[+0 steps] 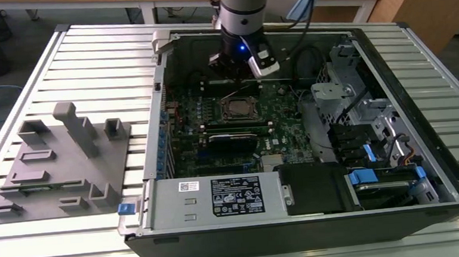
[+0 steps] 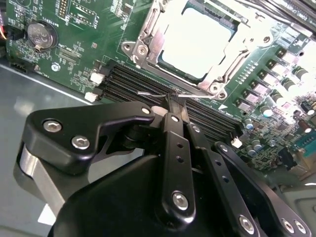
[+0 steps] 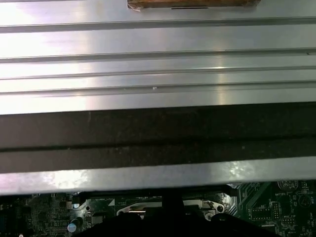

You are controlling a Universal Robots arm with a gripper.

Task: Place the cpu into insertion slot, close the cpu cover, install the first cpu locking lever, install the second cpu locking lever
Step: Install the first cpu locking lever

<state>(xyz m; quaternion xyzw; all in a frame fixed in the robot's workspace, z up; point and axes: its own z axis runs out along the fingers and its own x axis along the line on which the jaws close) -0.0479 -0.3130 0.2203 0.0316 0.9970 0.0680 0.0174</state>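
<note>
In the exterior view, an open computer case (image 1: 300,232) is seen lying on a slatted table (image 1: 89,47); a green motherboard (image 1: 282,134), a power supply (image 1: 217,198) and a grey drive cage (image 1: 347,97) are held inside it. The gripper (image 1: 234,68) is poised just beyond the insertion slot (image 1: 224,111). In the second wrist view, the cpu (image 2: 197,42) is found seated in the slot, its pale metal top framed by the lowered cpu cover (image 2: 148,44). The gripper's fingers (image 2: 173,128) are drawn together, and a thin wire locking lever (image 2: 148,93) is met at their tips, just above the memory slots (image 2: 128,84). In the first wrist view, the dark case wall and the cover's edge (image 3: 148,205) are shown.
</note>
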